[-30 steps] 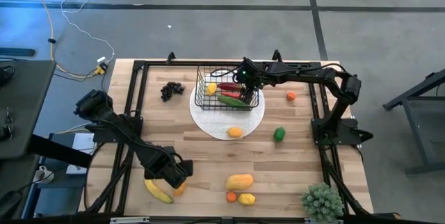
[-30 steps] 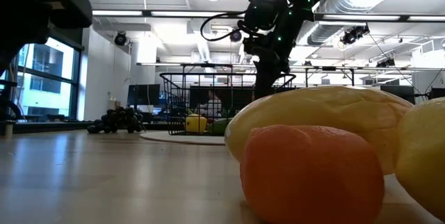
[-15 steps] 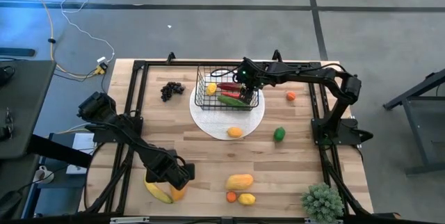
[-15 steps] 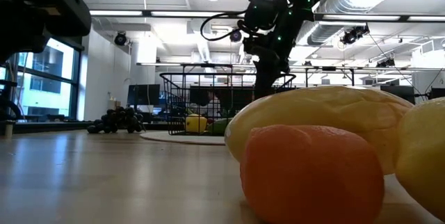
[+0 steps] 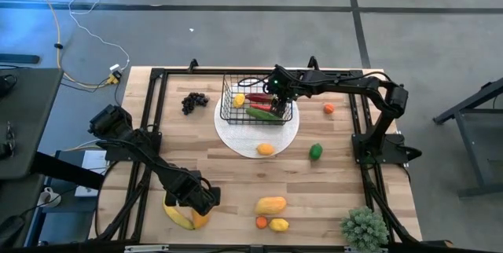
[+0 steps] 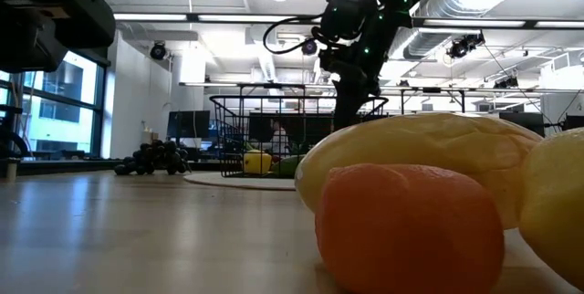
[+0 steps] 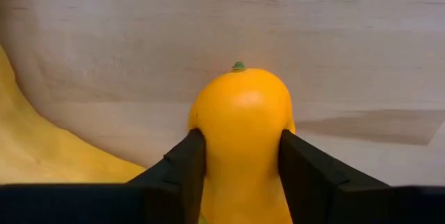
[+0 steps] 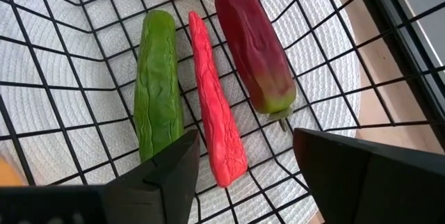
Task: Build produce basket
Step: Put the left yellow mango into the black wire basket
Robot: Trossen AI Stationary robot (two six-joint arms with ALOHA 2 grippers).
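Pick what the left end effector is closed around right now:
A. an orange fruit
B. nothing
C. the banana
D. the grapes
A: in the left wrist view the left end effector has both fingers pressed against the sides of an orange fruit, with the banana lying beside it on the table.

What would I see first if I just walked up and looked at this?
Probably the black wire basket on its white disc at the far middle of the table, with a green cucumber and red chili lying inside, and the right pincer open above them. Near the front left, the left pincer squeezes an orange fruit beside the banana.
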